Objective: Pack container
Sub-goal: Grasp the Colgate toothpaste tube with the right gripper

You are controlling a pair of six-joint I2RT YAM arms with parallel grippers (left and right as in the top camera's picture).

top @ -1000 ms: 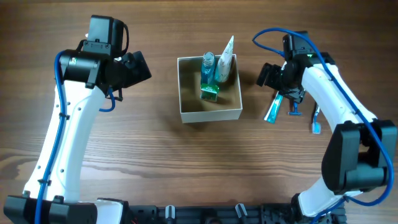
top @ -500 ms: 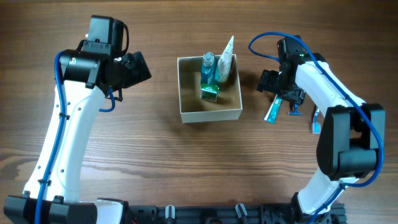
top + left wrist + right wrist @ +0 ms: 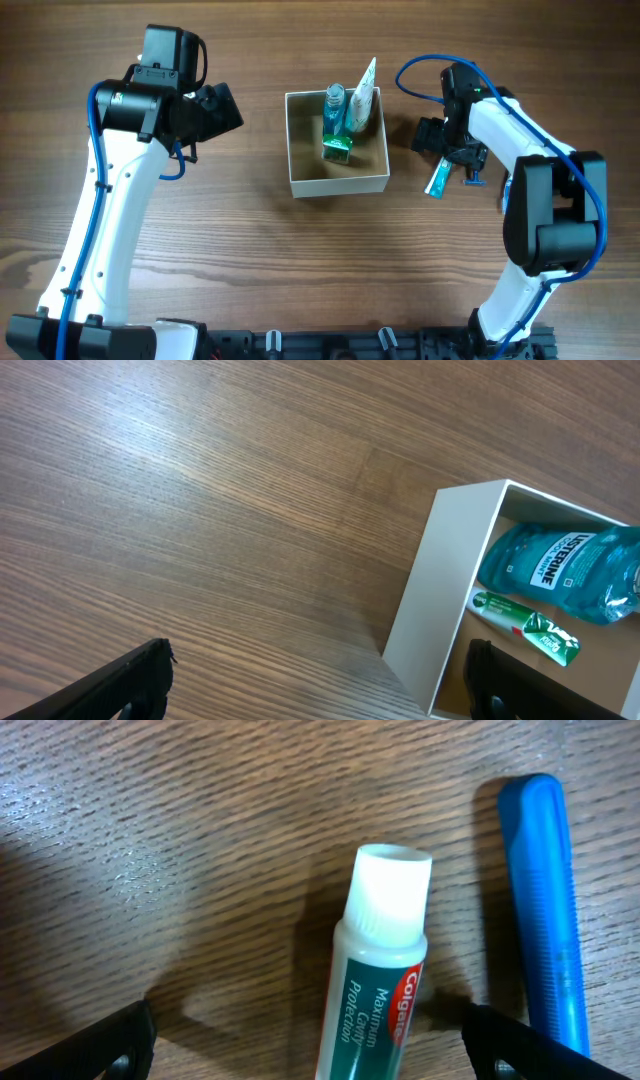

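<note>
The container (image 3: 337, 183) is a small square cream-walled box with a tan inside at the table's middle; it also shows in the left wrist view (image 3: 428, 590). It holds a teal mouthwash bottle (image 3: 560, 568), a small green-and-white carton (image 3: 338, 148) and a white tube (image 3: 362, 97) leaning on its back wall. My right gripper (image 3: 447, 155) is open low over a Colgate toothpaste tube (image 3: 378, 978), its fingers on either side of the tube. My left gripper (image 3: 222, 108) is open and empty, left of the container.
A blue razor (image 3: 548, 900) lies just right of the toothpaste. A small blue piece (image 3: 474, 176) and another blue item (image 3: 508, 195) lie on the wood at the right. The left arm stretches along the table's left side.
My right gripper has shifted down over the toothpaste tube. The left arm and the container have not moved.
</note>
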